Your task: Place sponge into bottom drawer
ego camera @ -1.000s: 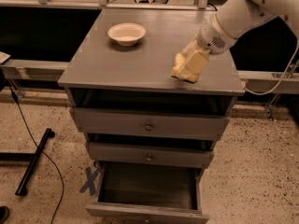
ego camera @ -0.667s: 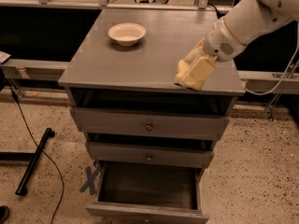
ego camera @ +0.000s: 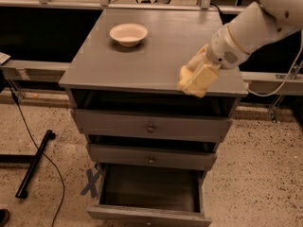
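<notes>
— Far left, down on the floor?
— Dark pole (ego camera: 33,162) lying flat, off past the tabletop's left edge.
— On the tabletop (ego camera: 156,56) itself?
— Round cream bowl (ego camera: 128,34), upright, near the back-left corner, well apart from everything else.
— Further right?
— White arm (ego camera: 251,32) coming in from above the right edge, sloping down and leftward, wrist bent toward the front edge.
— And the gripper (ego camera: 195,77)?
— Low over the front edge, near the front-right corner, clamped narrowly on the sponge (ego camera: 200,82).
— Sponge's place, exactly?
— Held tilted right at the front edge, lower part hanging just past it.
— Bottom drawer (ego camera: 151,188)?
— Pulled well out beneath the front edge, dark inside, below and left of the sponge; two drawers above sitting further back.
</notes>
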Tool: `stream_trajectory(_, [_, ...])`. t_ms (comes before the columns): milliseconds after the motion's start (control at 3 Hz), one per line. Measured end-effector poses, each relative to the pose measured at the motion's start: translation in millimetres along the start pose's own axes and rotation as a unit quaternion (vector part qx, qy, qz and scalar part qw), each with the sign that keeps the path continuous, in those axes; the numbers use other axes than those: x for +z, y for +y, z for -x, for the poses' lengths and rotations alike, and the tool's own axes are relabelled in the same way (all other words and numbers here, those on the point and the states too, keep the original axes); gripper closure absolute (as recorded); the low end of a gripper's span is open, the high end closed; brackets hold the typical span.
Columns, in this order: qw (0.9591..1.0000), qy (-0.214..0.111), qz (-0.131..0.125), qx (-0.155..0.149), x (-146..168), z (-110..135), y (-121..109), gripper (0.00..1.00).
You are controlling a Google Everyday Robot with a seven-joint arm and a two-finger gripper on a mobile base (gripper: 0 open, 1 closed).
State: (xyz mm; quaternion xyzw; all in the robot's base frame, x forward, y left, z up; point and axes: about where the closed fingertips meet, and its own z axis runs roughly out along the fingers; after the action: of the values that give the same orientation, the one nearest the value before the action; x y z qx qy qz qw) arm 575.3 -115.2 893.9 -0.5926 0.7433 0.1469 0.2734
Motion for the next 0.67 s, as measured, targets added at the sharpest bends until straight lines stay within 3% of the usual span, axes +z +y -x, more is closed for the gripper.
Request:
stream_trajectory(333, [0.9977,-0.044,-0.033,-0.041,4.7,-13.5,34.0,1.0])
stream_trajectory(667, [0.9945,-0.073,-0.063,-0.041,12.0,-39.0,59.6,1.0])
